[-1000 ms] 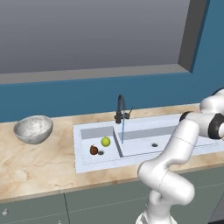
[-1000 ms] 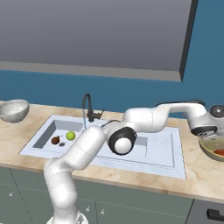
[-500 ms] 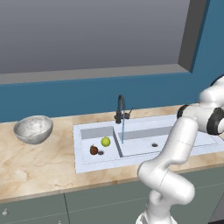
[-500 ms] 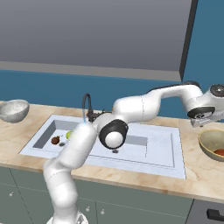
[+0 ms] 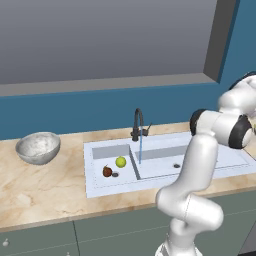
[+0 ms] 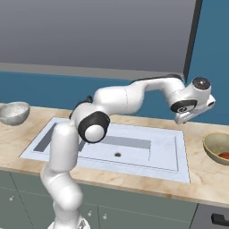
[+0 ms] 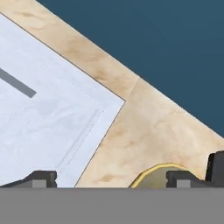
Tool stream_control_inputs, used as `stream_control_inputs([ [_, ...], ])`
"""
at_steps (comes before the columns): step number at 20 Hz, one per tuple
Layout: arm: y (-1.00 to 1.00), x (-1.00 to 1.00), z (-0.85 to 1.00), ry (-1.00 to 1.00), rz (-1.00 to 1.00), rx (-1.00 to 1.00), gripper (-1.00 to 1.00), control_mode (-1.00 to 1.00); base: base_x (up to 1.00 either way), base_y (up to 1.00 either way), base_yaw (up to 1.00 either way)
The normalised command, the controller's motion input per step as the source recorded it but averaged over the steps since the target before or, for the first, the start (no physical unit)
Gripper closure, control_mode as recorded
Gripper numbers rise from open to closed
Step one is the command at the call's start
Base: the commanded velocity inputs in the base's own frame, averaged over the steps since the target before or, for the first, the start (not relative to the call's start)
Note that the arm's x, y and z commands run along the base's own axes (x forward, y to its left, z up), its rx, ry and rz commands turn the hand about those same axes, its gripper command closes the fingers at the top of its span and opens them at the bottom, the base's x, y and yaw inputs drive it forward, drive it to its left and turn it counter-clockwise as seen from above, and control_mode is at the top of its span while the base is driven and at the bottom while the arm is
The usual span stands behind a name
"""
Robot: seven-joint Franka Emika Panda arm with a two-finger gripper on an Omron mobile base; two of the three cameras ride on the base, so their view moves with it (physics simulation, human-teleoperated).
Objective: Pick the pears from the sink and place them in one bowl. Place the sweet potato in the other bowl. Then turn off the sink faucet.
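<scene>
Jaws spread wide, nothing held; gripper (image 6: 182, 119) hangs above the counter (image 6: 203, 172) right of the sink (image 6: 163, 157). Sweet potato (image 6: 224, 155) sits in the yellow bowl (image 6: 212, 147) right of the sink; both pears (image 5: 120, 161) lie in its left basin.

Even, shadowless light (rendered, sharp)

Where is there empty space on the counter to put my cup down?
Bare counter lies between the grey bowl and the sink, and along its front edge. The left basin is crowded: both pears by the drain.

Arm reaches right, hand (image 6: 193, 115) open, empty.
</scene>
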Motion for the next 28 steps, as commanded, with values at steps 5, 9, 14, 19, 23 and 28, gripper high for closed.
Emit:
stream_control_inputs([
  [5,1.0,-0.22,0.1,0.0,0.22,-0.08,-1.0,-1.0,0.0,0.0,0.0],
  [9,1.0,-0.41,0.0,0.02,0.22,-0.1,-1.0,-1.0,0.0,0.0,0.0],
  [14,1.0,-0.5,0.2,0.11,0.16,-0.08,-1.0,-1.0,0.0,0.0,0.0],
  [19,0.73,-0.62,0.26,0.06,0.01,-0.19,-1.0,-1.0,0.0,0.0,0.0],
  [23,0.7,-0.53,0.03,0.11,0.02,-0.01,-1.0,-1.0,0.0,0.0,0.0],
  [28,0.81,-0.29,0.03,0.12,0.1,0.0,-1.0,-1.0,0.0,0.0,0.0],
])
